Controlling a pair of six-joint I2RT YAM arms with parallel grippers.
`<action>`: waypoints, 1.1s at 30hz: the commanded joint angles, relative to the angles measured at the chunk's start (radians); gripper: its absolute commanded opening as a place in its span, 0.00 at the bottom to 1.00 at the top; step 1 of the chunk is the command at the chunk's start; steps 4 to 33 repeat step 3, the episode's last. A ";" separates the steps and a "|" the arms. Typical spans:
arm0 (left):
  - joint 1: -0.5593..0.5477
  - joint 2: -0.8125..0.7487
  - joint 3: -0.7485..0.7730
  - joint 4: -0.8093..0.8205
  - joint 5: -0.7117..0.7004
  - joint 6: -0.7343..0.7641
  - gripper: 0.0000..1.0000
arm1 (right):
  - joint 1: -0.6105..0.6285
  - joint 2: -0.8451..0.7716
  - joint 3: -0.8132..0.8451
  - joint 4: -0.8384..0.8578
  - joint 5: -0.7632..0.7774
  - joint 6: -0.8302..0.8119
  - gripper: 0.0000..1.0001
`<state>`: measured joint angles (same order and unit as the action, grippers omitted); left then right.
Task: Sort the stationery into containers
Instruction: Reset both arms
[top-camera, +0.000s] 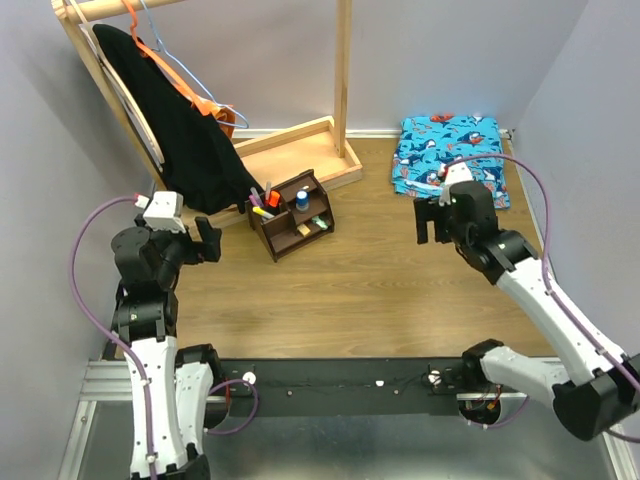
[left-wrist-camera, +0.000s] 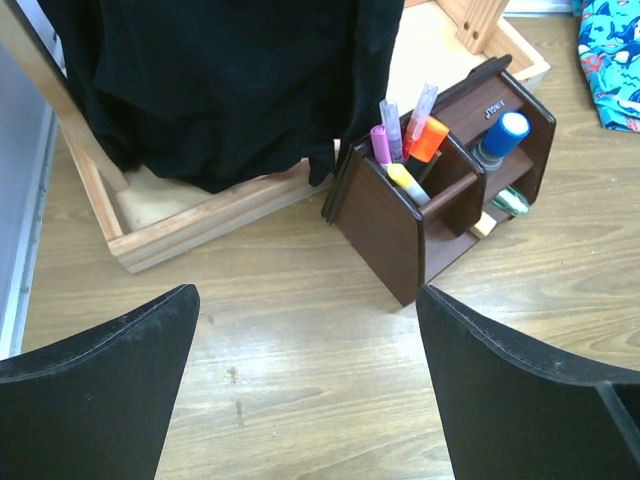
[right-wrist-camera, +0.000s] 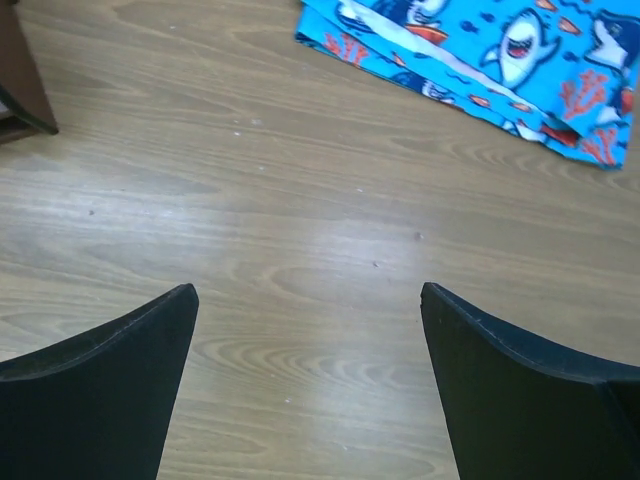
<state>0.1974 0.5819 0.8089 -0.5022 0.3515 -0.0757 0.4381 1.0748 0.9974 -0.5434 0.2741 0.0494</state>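
Observation:
The dark brown wooden organiser (top-camera: 283, 238) stands at mid-table; in the left wrist view its side wall (left-wrist-camera: 385, 232) faces me. Purple, orange and yellow pens (left-wrist-camera: 403, 150) stand upright in its tall compartment. A blue-topped tube (left-wrist-camera: 503, 136) sits in a back compartment. A mint-green highlighter (left-wrist-camera: 512, 201) and a tan eraser (left-wrist-camera: 485, 226) lie in the low front ones. My left gripper (top-camera: 208, 242) (left-wrist-camera: 305, 292) is open and empty, left of the organiser. My right gripper (top-camera: 432, 228) (right-wrist-camera: 308, 290) hangs open and empty over bare wood, well to the organiser's right; only the organiser's corner (right-wrist-camera: 20, 85) shows there.
A black garment (top-camera: 180, 135) hangs on the pale wooden rack, whose base frame (top-camera: 300, 140) lies just behind the organiser. An orange hanger (top-camera: 213, 108) shows by the garment. A blue shark-print cloth (top-camera: 450, 150) (right-wrist-camera: 480, 50) lies at the back right.

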 joint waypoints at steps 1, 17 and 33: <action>0.008 0.010 0.001 0.008 0.009 0.010 0.99 | -0.055 -0.061 -0.046 -0.010 -0.022 0.013 1.00; 0.008 0.012 0.006 0.005 0.006 0.013 0.99 | -0.071 -0.078 -0.043 0.000 -0.053 0.013 1.00; 0.008 0.012 0.006 0.005 0.006 0.013 0.99 | -0.071 -0.078 -0.043 0.000 -0.053 0.013 1.00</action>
